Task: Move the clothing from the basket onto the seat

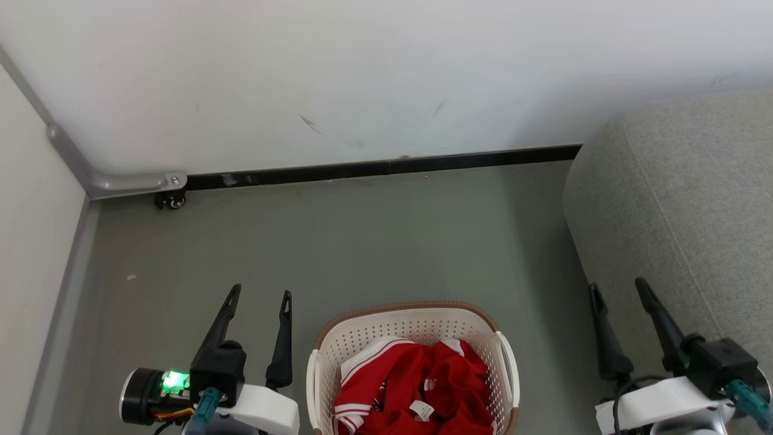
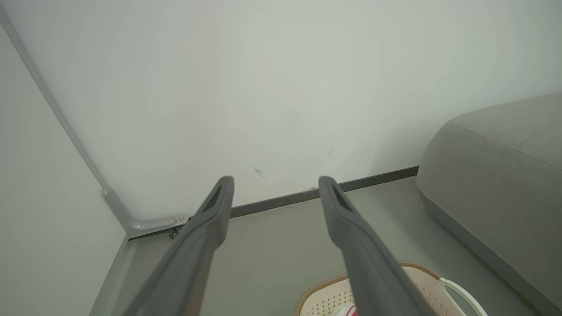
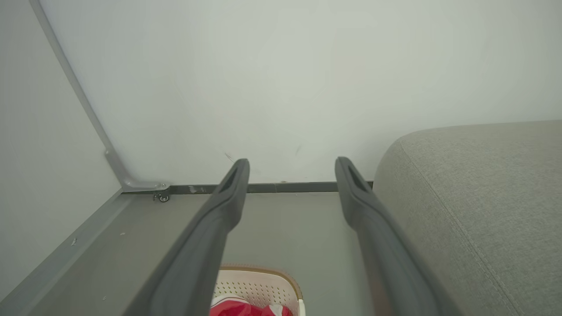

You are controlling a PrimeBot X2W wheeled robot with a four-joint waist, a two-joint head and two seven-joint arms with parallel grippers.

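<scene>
the basket sits on the grey floor at 6 o'clock in the head view. the red clothing is heaped inside it, with white stripes and a small white tag showing. the left gripper hangs at 7 o'clock, near the basket's left handle, its two dark fingers spread apart and empty. the right gripper hangs at 5 o'clock, its fingers likewise parted and empty, in front of the near edge of the seat; whether it touches the fabric cannot be told. the seat, grey and rounded, takes up the 3 o'clock side, apart from the basket with floor between them. farther off, at 12 o'clock, a dark skirting strip runs along the foot of a white wall. a small caster sits under a grey rail at 10 o'clock.
</scene>
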